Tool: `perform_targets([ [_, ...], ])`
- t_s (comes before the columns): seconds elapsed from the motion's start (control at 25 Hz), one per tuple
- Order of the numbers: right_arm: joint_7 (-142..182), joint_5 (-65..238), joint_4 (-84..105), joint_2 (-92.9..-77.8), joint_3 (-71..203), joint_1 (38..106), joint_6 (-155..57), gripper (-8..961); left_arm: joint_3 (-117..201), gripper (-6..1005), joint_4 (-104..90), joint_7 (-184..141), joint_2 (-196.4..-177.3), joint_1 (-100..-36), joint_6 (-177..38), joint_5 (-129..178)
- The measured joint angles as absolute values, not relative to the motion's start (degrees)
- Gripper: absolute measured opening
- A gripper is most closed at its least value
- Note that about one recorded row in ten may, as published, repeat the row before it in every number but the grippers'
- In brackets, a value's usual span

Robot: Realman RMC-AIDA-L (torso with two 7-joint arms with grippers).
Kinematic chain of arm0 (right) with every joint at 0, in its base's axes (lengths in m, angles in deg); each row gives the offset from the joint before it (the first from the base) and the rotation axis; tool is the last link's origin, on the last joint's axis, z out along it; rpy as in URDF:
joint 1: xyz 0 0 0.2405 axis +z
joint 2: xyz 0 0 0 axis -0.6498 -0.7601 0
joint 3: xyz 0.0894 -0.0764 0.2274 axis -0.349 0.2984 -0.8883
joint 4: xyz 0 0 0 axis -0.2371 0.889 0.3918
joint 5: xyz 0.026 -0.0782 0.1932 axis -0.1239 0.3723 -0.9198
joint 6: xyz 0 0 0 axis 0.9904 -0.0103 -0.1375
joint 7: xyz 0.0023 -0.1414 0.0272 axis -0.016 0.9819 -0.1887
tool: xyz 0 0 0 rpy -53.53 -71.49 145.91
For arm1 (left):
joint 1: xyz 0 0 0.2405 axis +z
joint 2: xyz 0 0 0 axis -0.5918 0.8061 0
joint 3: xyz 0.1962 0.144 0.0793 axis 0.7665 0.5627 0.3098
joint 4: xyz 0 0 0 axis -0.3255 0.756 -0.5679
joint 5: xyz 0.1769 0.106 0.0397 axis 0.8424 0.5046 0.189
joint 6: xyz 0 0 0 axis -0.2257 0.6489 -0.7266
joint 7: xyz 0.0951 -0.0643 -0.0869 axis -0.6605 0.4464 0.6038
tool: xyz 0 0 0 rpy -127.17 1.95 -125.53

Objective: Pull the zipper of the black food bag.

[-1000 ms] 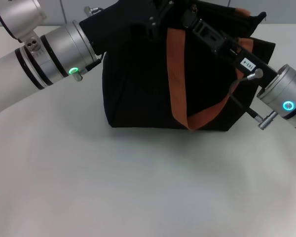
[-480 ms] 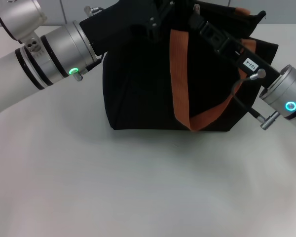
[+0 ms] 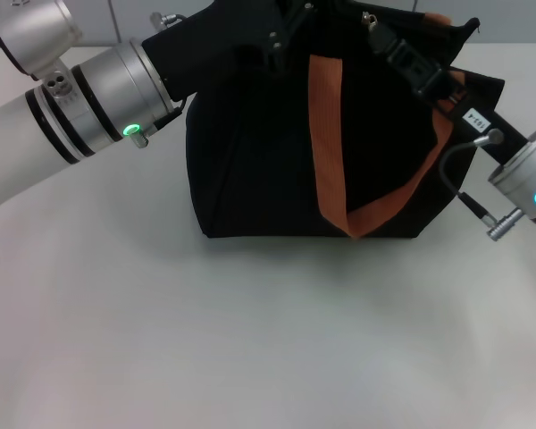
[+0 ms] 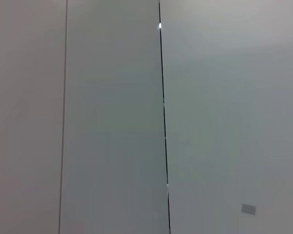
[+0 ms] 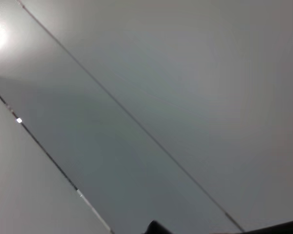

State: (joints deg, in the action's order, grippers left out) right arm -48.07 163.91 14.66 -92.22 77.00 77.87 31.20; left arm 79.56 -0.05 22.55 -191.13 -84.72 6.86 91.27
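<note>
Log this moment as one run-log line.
task: pull zipper | black food bag: upright on table | left gripper: at bag top | right gripper: at bag top | zipper: not discernible

A small white label [image 3: 474, 115] on the right arm, probably numbered, is unreadable.

Matt black cloth is seen on the bag [image 3: 259, 170], crossed by coarse orange-brown woven webbing on the strap [image 3: 326, 134]. Brushed silver metal with black bands is shown on the left arm [image 3: 89, 103]. A smooth, matt pale table [image 3: 250, 340] is seen below.
</note>
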Motion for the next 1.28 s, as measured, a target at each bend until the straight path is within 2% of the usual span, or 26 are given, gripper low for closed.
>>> perform_targets([
  [1.28,-50.9,163.2,10.0,-92.02,73.0,70.2,30.1,-1,79.5,107,-0.4,22.5,-191.13,-83.4,7.8,89.6],
])
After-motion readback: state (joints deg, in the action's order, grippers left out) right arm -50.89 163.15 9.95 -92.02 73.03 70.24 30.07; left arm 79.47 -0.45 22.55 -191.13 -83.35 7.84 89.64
